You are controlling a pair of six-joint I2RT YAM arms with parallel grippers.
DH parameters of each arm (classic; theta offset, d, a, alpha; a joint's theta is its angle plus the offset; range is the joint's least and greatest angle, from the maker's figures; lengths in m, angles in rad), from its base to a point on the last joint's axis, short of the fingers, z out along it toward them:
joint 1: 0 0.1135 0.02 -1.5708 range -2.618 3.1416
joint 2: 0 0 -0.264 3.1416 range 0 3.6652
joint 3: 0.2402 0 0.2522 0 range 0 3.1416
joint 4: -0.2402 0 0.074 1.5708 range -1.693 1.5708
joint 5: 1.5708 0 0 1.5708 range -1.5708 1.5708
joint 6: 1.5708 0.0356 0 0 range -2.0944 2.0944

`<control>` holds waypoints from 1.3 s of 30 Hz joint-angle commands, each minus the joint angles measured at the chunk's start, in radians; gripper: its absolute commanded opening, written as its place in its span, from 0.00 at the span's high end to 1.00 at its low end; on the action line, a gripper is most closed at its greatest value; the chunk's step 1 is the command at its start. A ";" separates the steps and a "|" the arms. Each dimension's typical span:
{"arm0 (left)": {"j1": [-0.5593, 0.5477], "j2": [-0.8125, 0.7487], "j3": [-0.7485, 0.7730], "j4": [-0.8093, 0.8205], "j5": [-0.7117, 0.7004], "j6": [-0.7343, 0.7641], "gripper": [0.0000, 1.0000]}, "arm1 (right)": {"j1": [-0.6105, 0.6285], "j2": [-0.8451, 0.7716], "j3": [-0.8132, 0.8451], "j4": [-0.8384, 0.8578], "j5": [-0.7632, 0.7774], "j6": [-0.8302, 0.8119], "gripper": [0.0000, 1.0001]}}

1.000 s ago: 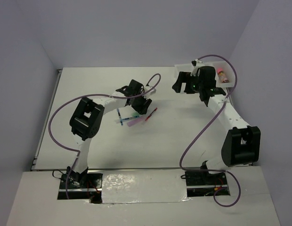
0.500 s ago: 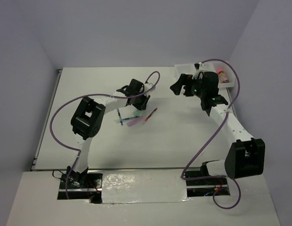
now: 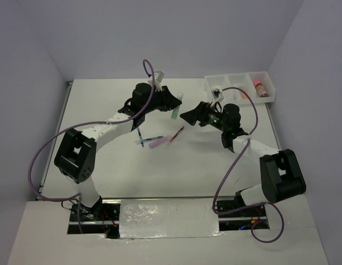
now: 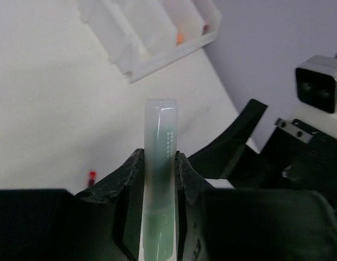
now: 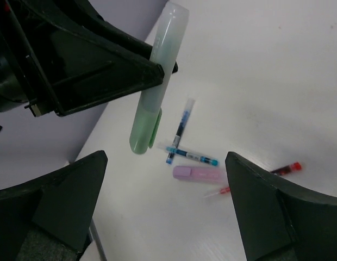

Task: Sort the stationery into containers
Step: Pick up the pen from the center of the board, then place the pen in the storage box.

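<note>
My left gripper (image 3: 171, 106) is shut on a green highlighter (image 3: 175, 113) and holds it off the table; the highlighter (image 4: 160, 157) stands between the two fingers in the left wrist view. My right gripper (image 3: 188, 117) is open and empty, just right of the highlighter, its jaws wide apart (image 5: 166, 212). Below them lie two crossed blue pens (image 5: 182, 130), a purple highlighter (image 5: 198, 174) and a red pen (image 5: 280, 170). The white three-compartment tray (image 3: 215, 88) stands at the far right and holds an orange item (image 3: 244, 95) and a pink-capped tube (image 3: 260, 87).
The two arms' purple cables loop over the table on both sides. The table's left edge has a metal rail (image 3: 55, 138). Grey walls close in the back and sides.
My left gripper has risen from the pile with the green highlighter and swung up and right. My right gripper has left the tray and moved left toward it.
</note>
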 commanded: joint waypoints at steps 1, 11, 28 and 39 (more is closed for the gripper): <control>-0.008 -0.021 -0.036 0.222 0.090 -0.227 1.00 | 0.009 0.028 0.001 0.212 -0.048 0.079 0.03; -0.011 -0.055 -0.068 0.291 0.129 -0.324 1.00 | 0.025 0.114 0.055 0.287 -0.075 0.140 0.30; -0.013 -0.027 0.056 0.140 0.051 -0.241 0.01 | -0.087 0.245 0.086 0.534 -0.278 0.367 0.98; 0.024 -0.058 0.328 -0.669 -0.527 -0.066 0.01 | -0.290 0.352 0.659 -0.787 0.325 -0.443 0.95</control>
